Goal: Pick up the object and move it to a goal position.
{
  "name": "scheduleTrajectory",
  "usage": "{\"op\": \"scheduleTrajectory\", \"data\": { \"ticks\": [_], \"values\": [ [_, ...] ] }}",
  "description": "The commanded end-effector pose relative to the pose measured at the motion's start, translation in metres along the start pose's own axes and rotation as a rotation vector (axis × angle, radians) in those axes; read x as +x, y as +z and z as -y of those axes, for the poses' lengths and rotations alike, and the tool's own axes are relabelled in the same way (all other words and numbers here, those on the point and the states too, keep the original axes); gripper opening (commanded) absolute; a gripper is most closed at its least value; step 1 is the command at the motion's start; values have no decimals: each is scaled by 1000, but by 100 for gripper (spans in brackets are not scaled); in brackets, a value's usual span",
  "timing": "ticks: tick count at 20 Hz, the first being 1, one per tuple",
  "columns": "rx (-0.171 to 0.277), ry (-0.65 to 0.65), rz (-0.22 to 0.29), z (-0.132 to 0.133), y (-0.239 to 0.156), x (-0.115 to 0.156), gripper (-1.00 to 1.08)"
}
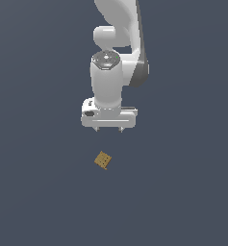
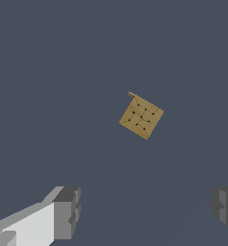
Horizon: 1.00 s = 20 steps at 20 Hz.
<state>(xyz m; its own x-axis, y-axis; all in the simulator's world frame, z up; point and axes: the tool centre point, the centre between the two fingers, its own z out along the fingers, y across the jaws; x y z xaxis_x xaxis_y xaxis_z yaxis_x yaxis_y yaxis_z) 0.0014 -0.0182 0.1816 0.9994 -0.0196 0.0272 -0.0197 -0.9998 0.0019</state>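
The object [image 1: 103, 160], a small tan dotted block, lies flat on the dark surface, turned diagonal, just ahead of & below the gripper [image 1: 108, 129], which hangs wide open w/ nothing held: approach step, next needs centering, wrist rotation, descent.

Smooth white plastic-looking shell on the arm [image 1: 116, 33], faintly glossy. The gripper [image 1: 108, 129] shows matt grey pads [image 2: 67, 211]. The object [image 1: 103, 160] looks like tan-brown wood or cardboard, matt, lined and dotted dark. The tabletop [image 1: 38, 192] is flat, matt slate-blue.
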Motion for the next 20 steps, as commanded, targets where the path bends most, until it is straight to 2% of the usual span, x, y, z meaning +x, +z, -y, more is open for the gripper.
{"op": "scheduleTrajectory", "data": {
  "ticks": [1,11,20],
  "values": [
    [0,0,0,0,0,0,100],
    [-10,-59,9,11,-6,-3,100],
    [-11,-85,10,10,-3,-1,100]
  ]
}}
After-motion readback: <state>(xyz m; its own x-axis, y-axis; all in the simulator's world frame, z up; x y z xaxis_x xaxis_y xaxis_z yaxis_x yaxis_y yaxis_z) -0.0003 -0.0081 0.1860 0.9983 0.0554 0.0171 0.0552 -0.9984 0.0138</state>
